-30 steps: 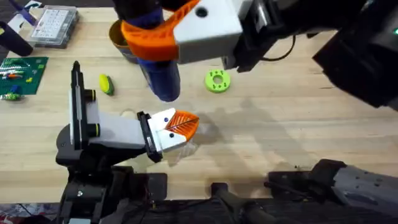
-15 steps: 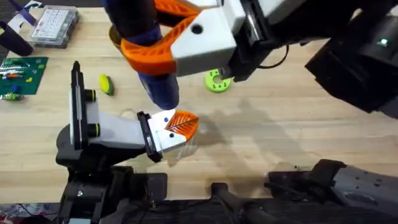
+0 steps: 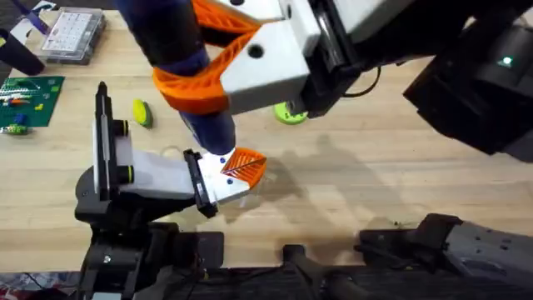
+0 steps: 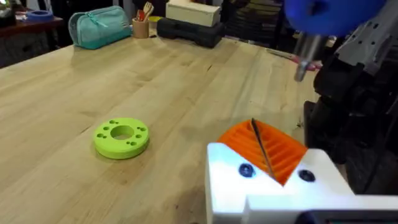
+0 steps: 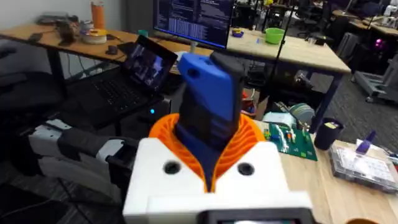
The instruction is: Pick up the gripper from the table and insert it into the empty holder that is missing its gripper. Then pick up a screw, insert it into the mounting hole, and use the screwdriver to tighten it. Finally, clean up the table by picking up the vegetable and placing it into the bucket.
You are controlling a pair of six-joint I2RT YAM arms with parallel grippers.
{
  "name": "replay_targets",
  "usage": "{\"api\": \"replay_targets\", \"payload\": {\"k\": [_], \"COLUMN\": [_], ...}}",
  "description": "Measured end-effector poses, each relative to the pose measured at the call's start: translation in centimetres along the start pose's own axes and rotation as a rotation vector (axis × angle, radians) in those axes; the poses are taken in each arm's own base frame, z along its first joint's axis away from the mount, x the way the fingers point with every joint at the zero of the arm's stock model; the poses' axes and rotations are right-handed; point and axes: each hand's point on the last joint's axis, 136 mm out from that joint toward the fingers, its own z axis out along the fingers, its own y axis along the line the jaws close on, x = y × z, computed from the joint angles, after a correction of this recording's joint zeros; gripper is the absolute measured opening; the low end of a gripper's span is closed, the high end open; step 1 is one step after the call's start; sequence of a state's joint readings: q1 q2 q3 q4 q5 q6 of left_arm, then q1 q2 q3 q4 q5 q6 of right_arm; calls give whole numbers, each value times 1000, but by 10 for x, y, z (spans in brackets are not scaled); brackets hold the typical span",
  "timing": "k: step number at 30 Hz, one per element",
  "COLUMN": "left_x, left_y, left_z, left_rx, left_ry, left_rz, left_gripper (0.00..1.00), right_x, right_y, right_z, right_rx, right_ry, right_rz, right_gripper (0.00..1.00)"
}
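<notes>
The screwdriver [image 3: 200, 100], clamped in my right pincer [image 3: 218, 71], hangs over the gripper [image 3: 235, 169]: tightening next, so its tip must meet the screw.

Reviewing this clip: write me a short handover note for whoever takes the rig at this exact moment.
Right gripper: shut on the screwdriver, held tip-down over the gripper.
Left gripper: its wrist view looks across the table; I cannot tell if it is open or shut.
The gripper is already seated in the holder, so insertion is done. Dark spots show in its mounting holes, but whether a screw is in or tight is unclear.
The vegetable lies on the table beside the holder's upright plate.
Left: finish tightening, then put the vegetable in the bucket.
</notes>
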State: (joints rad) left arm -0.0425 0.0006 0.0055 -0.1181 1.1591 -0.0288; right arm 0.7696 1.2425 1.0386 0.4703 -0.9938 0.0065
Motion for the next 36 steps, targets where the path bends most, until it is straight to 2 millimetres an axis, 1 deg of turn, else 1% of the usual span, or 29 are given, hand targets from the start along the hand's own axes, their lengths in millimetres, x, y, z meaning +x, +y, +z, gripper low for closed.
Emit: {"api": "replay_targets", "payload": {"k": [30, 33, 36], "left_x": [0, 0, 0], "left_y": [0, 0, 0], "left_z": [0, 0, 0], "left_rx": [0, 0, 0], "left_ry": [0, 0, 0], "left_rz": [2, 3, 3], "left_gripper": [4, 4, 4], "right_x": [7, 10, 19], "right_y": [1, -2, -7], "right_z": [1, 2, 5], "right_rx": [-11, -11, -10], "right_ry": [8, 11, 20], "right_rz": [-24, -19, -5], "right_gripper": [26, 26, 26]}}
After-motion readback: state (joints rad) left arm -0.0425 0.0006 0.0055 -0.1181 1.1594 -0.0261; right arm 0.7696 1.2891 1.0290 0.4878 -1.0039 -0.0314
